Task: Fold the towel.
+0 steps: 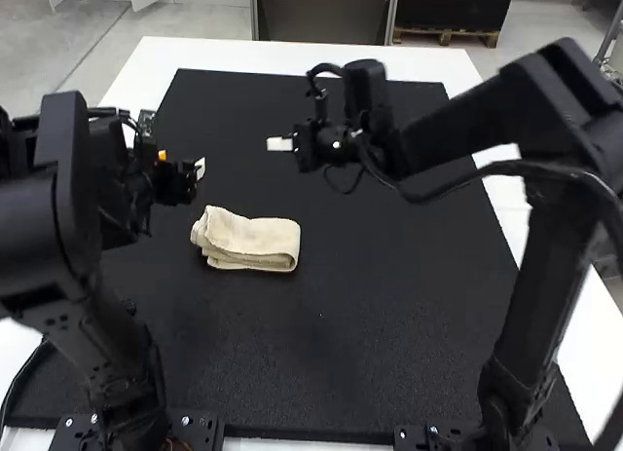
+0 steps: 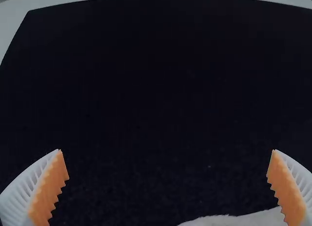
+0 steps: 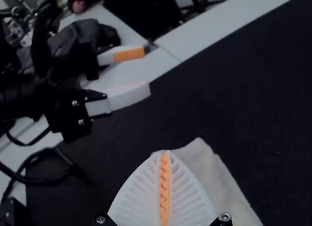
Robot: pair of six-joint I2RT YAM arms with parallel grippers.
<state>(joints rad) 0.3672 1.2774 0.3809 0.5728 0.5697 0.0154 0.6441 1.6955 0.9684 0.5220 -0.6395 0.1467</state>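
Left fingers (image 1: 201,167) stand wide apart, right fingers (image 1: 279,144) meet, the folded towel (image 1: 255,240) lying on the black mat (image 1: 389,305)

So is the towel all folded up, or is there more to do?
The towel already looks folded into a small bundle on the mat. Nothing is in hand: the left gripper is open, the right gripper shut on nothing. Maybe just tidying is left, since the layers look a bit uneven.
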